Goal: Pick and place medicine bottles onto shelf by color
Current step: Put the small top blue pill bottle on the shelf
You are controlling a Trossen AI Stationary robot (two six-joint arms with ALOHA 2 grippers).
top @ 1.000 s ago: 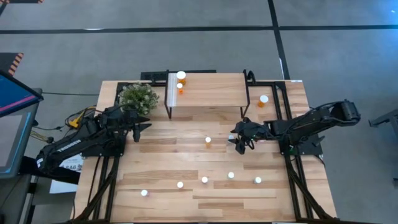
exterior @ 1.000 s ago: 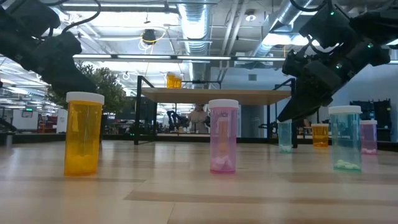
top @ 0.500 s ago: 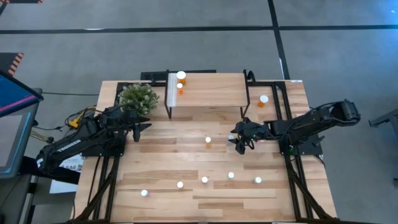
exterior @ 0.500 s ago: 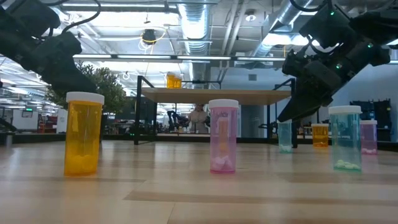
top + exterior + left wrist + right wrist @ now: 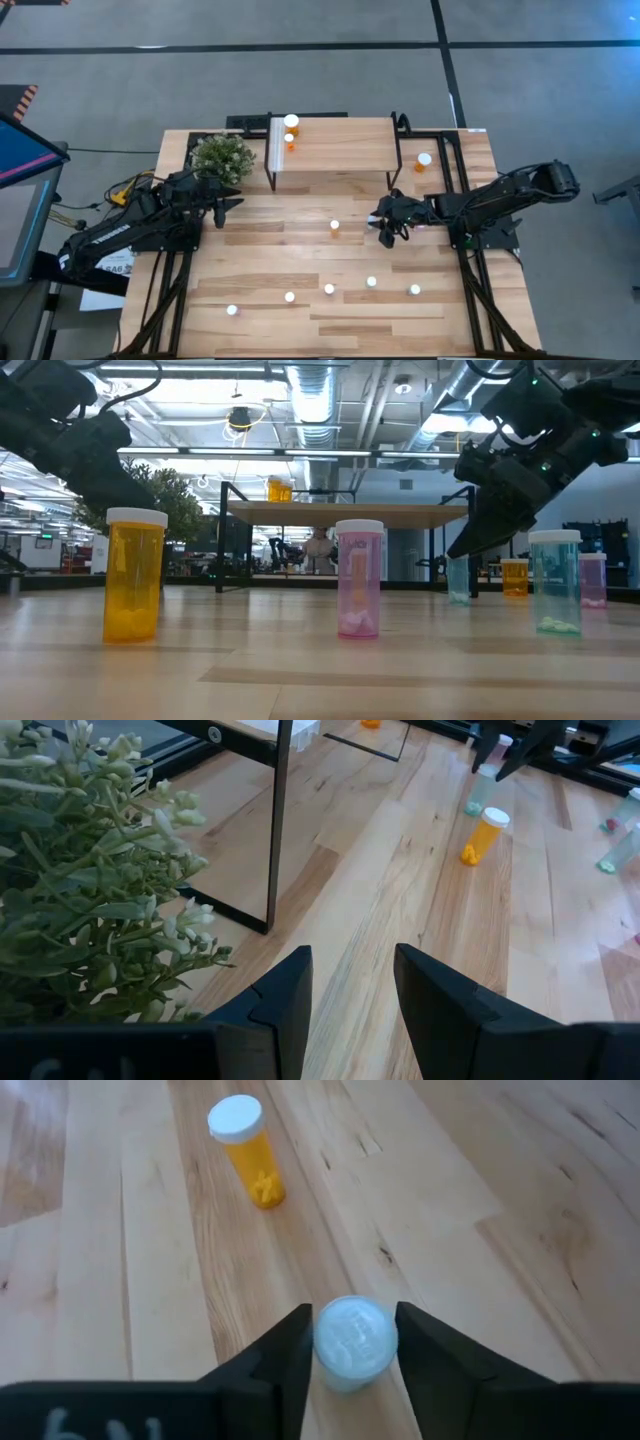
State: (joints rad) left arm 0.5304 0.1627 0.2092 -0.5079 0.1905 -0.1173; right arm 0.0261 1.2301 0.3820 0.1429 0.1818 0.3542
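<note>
My right gripper (image 5: pixel 386 230) is at mid-table, right of centre, shut on a pale green medicine bottle (image 5: pixel 355 1342) with a whitish cap, which stands on the table (image 5: pixel 458 580). An orange bottle (image 5: pixel 335 227) stands just left of it and also shows in the right wrist view (image 5: pixel 250 1155). The light-wood shelf (image 5: pixel 340 150) stands at the far edge on black legs, with two bottles at its left end (image 5: pixel 291 124). My left gripper (image 5: pixel 222 210) is open and empty near the shelf's left leg (image 5: pixel 352 960). My right gripper pinches the pale green bottle between its two fingers, at the cap's two sides (image 5: pixel 320 1345). The fingers slant down from the table's right side. The bottle stands upright with its base on the table.
Several bottles stand in a row near the near edge (image 5: pixel 329 289), seen close in the low view as orange (image 5: pixel 135 575), pink (image 5: pixel 359 580) and teal (image 5: pixel 556 582). One orange bottle (image 5: pixel 425 160) stands right of the shelf. A potted plant (image 5: pixel 222 155) is at the far left.
My right gripper's fingers have drawn in a little around the pale green bottle, which stays standing on the table. My left arm has kept still.
</note>
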